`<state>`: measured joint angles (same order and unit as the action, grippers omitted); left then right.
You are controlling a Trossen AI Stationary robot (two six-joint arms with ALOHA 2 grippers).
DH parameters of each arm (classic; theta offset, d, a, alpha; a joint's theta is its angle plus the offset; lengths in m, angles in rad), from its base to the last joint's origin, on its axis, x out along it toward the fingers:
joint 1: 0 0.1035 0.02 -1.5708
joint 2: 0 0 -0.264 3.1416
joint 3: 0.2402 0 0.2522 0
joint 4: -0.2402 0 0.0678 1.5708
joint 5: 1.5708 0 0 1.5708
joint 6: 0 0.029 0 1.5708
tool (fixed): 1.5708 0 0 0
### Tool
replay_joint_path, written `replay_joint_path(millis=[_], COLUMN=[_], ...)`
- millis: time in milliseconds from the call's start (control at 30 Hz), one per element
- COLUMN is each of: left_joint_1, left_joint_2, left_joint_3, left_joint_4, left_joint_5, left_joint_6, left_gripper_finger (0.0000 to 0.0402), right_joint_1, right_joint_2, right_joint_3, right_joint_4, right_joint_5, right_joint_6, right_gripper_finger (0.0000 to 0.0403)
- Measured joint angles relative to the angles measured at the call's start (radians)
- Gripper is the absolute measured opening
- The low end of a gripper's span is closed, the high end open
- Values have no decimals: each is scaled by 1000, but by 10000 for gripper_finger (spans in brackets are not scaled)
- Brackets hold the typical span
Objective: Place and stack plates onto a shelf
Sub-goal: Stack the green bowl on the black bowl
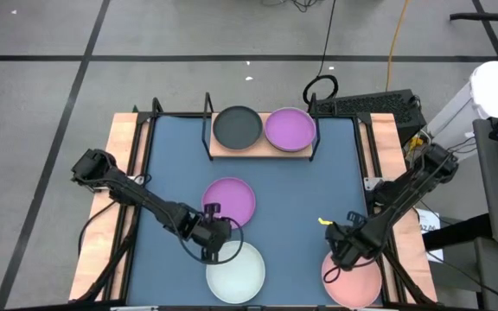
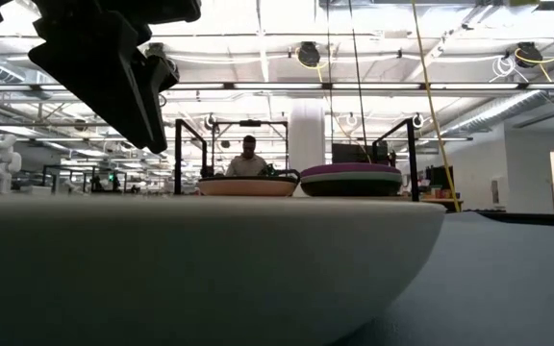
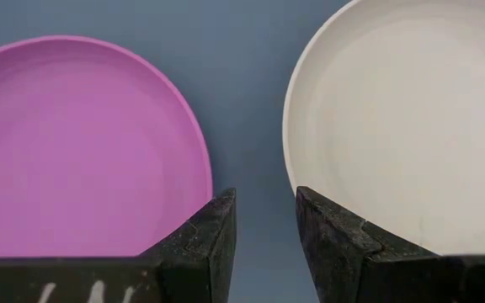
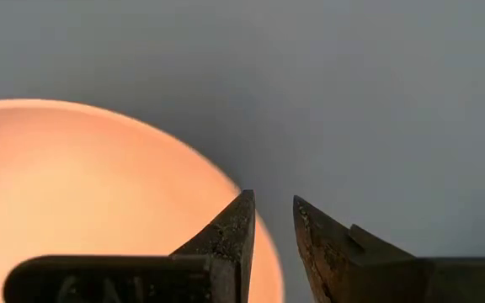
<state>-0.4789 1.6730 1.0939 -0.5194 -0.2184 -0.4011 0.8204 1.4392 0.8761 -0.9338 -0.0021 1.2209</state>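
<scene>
While both end effectors gape slightly, left (image 1: 213, 231) hovers between purple plate (image 1: 230, 200) and white plate (image 1: 236, 270).

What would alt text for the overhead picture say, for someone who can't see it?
Two dark robot arms reach over a blue table: the left pincer hovers between a purple plate and a white plate, the right pincer beside a pink plate. At the far edge, a wooden shelf holds a black plate and another purple plate.

Dark jointed arms, black wedge-shaped fingers (image 3: 209, 244)
</scene>
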Motion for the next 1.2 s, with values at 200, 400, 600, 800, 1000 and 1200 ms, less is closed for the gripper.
replay_joint_path(millis=[200, 400, 600, 800, 1000, 1200], left_joint_1=[0, -2, -31, -83, -143, -187], left_joint_2=[0, 3, 48, 78, 77, 76], left_joint_3=[0, 0, 0, 0, -1, -1], left_joint_4=[0, 47, 246, 219, 123, 70], left_joint_5=[-3, -11, -8, -46, -157, -149], left_joint_6=[0, 65, 151, 70, -309, -479], left_gripper_finger=[131, 131, 131, 131, 131, 135], right_joint_1=[0, 0, 0, 0, 0, 0], right_joint_2=[-36, -36, -36, -36, -36, -36], right_joint_3=[0, 0, 0, 0, 0, 0], right_joint_4=[40, 76, 138, 174, 186, 216], right_joint_5=[3, 29, 30, 31, 41, 53], right_joint_6=[35, 12, -21, -31, -30, -32], right_gripper_finger=[70, 52, 31, 18, 15, 15])
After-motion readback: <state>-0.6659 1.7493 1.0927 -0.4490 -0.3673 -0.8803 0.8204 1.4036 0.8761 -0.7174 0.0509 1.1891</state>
